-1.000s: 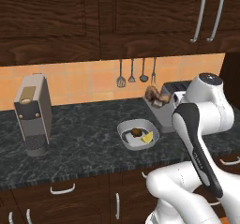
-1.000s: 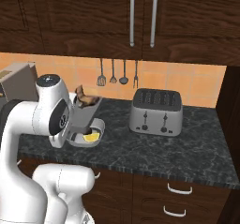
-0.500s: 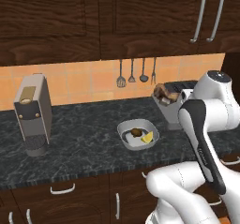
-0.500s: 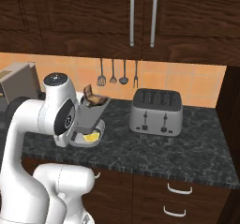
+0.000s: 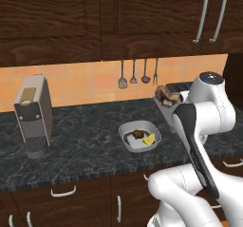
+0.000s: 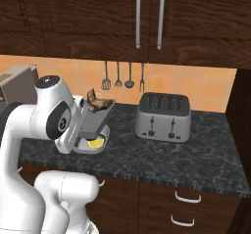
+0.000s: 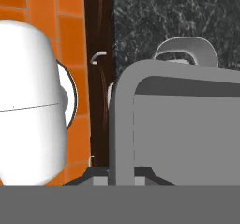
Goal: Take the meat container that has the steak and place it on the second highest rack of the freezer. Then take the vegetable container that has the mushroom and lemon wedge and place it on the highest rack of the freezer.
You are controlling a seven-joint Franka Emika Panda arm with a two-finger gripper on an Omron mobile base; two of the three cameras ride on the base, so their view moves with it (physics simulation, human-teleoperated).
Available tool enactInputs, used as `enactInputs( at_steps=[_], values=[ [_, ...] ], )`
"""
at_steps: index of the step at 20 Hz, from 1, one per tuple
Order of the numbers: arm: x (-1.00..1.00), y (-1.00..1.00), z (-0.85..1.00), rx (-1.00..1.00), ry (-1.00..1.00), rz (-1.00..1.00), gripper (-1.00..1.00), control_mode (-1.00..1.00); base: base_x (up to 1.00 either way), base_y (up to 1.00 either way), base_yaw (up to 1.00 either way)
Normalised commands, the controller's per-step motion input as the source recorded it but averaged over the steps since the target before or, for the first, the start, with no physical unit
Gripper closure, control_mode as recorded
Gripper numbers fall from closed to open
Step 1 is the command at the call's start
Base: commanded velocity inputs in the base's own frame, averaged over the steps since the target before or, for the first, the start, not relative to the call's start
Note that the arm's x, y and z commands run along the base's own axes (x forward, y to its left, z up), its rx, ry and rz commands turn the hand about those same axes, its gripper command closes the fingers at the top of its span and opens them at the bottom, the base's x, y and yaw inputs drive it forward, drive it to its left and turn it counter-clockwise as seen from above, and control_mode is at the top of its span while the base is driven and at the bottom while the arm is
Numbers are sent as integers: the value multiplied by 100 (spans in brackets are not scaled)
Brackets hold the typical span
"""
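Right now my tool (image 7: pixel 121 175) is clamped on the rim of a grey rounded-corner meat container (image 6: pixel 96 114), which I hold tilted in the air above the dark speckled stone worktop (image 5: pixel 85 145). Inside that container, a small brown and reddish steak chunk with a pale edge (image 6: pixel 98 102) sits at the raised end; from the left base view the same steak (image 5: pixel 166 95) shows just beside my white upper arm. In the hand view the grey wall of the container (image 7: pixel 183 124) fills the space in front of my fingertips (image 7: pixel 98 174). Below and slightly towards the worktop's front edge, a second grey container holding vegetables (image 5: pixel 139 136) rests on the worktop, about midway along it, well apart from the one I carry. It holds a small dark brown rounded mushroom (image 5: pixel 137 134) and, touching or just beside it, a bright yellow lemon wedge (image 5: pixel 149 139). A grey upright coffee machine (image 5: pixel 33 114) stands near the worktop's left end, against the orange tiled wall. A silver four-slot toaster (image 6: pixel 163 116) stands towards the right, close to the back edge.
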Motion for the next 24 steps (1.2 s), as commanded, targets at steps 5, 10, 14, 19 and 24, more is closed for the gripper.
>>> enactInputs(
  at_steps=[5,10,14,19,24],
  values=[
    [0,0,0,0,0,0,100,100,-16,-1,0],
    [0,0,0,0,0,0,100,100,-72,-1,0],
    [0,0,0,0,0,0,100,100,-54,38,-8],
    [0,0,0,0,0,0,100,100,-5,77,-58],
    [0,0,0,0,0,0,100,100,-1,35,-85]
  ],
)
